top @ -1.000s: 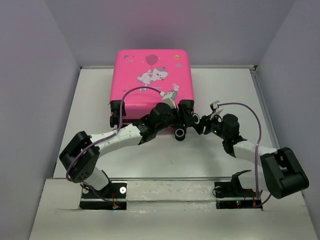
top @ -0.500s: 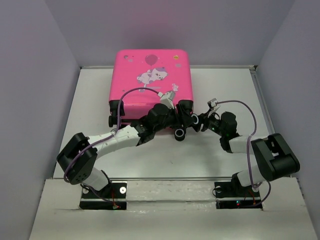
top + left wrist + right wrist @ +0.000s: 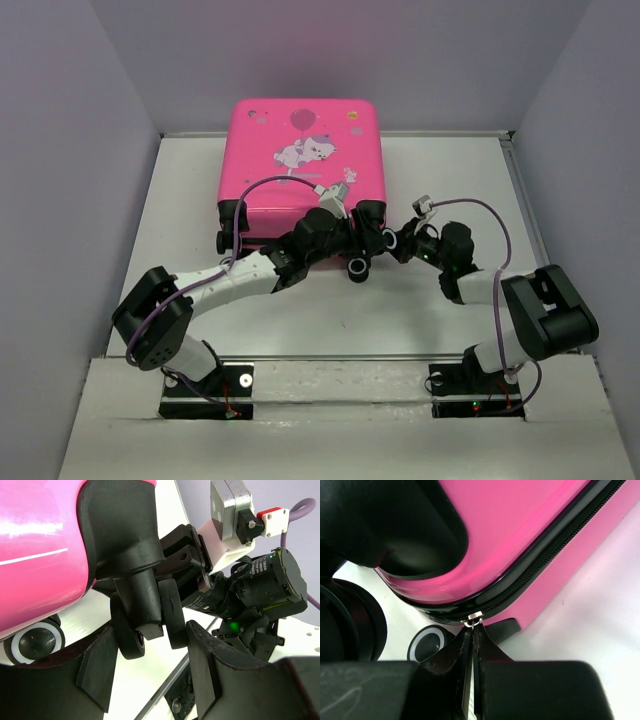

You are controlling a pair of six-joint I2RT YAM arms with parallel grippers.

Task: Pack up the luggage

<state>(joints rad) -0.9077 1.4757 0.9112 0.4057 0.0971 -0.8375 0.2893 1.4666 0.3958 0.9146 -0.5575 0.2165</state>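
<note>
The hot-pink luggage lies shut and flat at the back of the table, its cartoon lid up. My left gripper is at its near right corner. In the left wrist view its fingers close on either side of the black twin wheel under the pink shell. My right gripper comes at the same corner from the right. In the right wrist view it is shut on the silver zipper pull at the black zipper band of the luggage.
Grey walls enclose the white table at the left, right and back. My right arm's body sits close beside the left gripper. Another wheel of the case shows just left of the right fingers.
The right arm folded in toward the luggage's near right corner, and its gripper went from open to shut on the zipper pull. The left arm and the luggage have not moved.
</note>
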